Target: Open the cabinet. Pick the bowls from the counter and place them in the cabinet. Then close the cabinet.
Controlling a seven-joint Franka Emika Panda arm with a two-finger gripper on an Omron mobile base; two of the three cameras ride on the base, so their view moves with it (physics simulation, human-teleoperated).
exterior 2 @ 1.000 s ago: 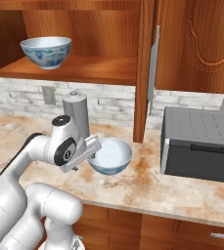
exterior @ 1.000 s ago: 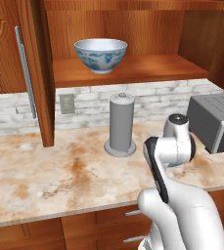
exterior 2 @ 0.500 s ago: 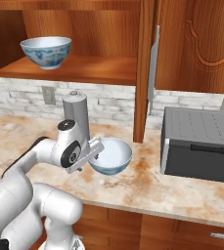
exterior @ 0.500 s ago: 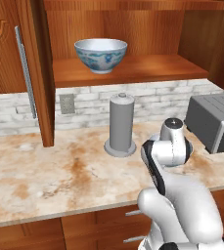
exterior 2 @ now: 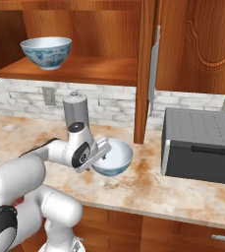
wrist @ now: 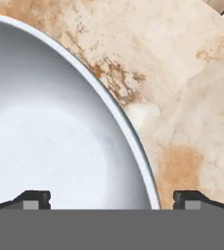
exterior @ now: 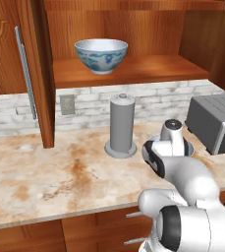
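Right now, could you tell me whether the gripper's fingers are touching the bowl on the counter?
Apart. In the hand view the open gripper straddles the rim of the bowl; one fingertip sits over its inside, the other over the counter, and neither meets the rim.

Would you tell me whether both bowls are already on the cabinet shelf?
No, one bowl sits on the cabinet shelf, while the other bowl rests on the counter by the open gripper.
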